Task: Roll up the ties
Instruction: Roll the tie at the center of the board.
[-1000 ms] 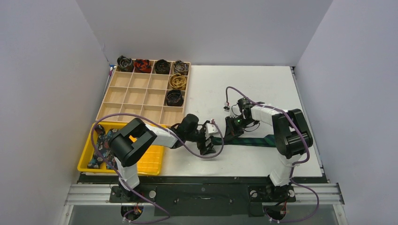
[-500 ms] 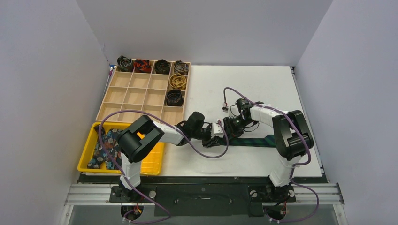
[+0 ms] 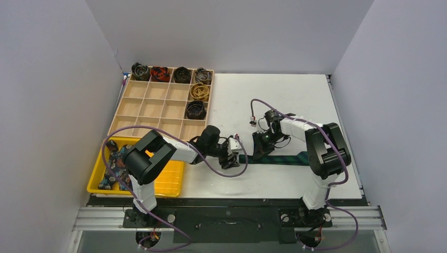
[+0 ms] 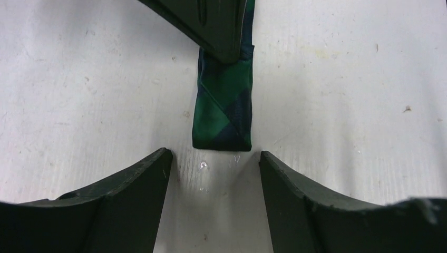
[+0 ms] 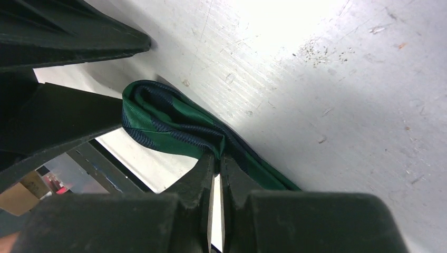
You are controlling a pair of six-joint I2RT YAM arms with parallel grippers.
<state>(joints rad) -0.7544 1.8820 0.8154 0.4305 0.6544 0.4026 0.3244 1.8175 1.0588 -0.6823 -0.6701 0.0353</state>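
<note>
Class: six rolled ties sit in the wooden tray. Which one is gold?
The gold coil, in the rightmost column, second row from the back. The other five coils are dark or red.

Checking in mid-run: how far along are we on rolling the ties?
Done: six rolled ties sit in the wooden tray. In hand: the plaid tie lies flat on the table, only its end folded; the right gripper pinches it, the left gripper is open just short of that end. Left: rolling it, then the floral ties heaped in the yellow bin.
</note>
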